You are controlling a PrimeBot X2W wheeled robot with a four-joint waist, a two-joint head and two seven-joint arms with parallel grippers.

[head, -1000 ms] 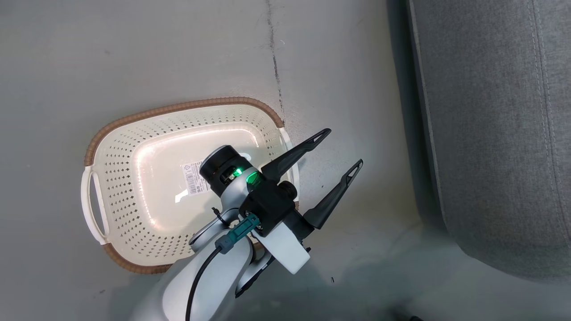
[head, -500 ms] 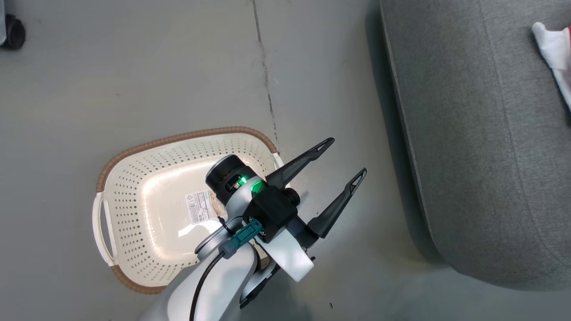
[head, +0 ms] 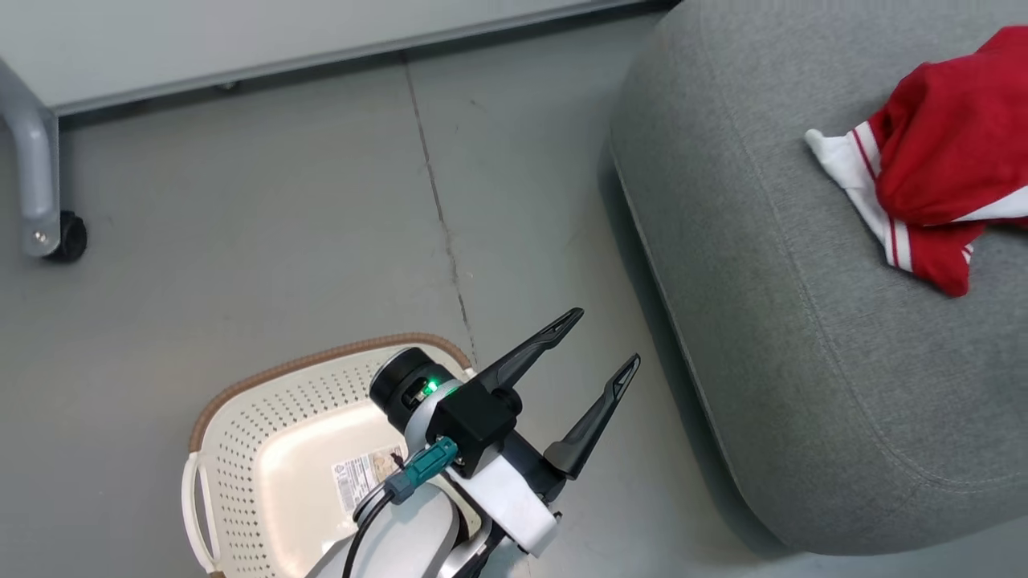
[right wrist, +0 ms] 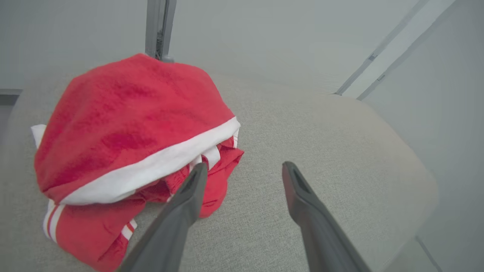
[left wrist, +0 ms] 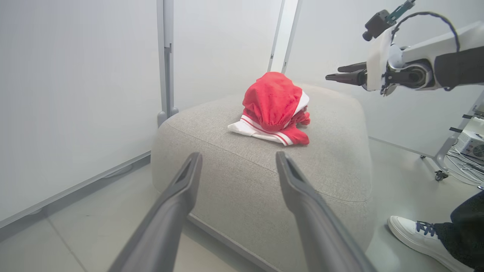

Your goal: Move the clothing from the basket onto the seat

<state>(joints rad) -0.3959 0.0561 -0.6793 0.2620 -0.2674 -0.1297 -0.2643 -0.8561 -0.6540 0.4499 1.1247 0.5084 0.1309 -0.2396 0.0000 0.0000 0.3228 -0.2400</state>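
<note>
The red clothing (head: 940, 168) with white trim lies heaped on top of the grey seat (head: 787, 337). The cream basket (head: 265, 449) with a brown rim stands on the floor at lower left, with just its label showing on the bottom. My left gripper (head: 604, 338) hovers open and empty between the basket and the seat, pointing at the seat (left wrist: 242, 189) and the clothing (left wrist: 272, 102). My right gripper (right wrist: 245, 166) is open above the seat (right wrist: 332, 151), just right of the clothing (right wrist: 128, 121), with nothing between its fingers. It also appears as the right gripper (left wrist: 342, 73) above the seat.
A grey metal leg with a black caster (head: 56, 233) stands at far left beside a white wall panel. A person's white shoe (left wrist: 416, 230) rests on the floor right of the seat. Cables and a small box (left wrist: 469, 143) lie further right.
The head camera has moved: the basket has slid toward the bottom edge and the seat top with the red clothing has come into view. My left gripper stays open.
</note>
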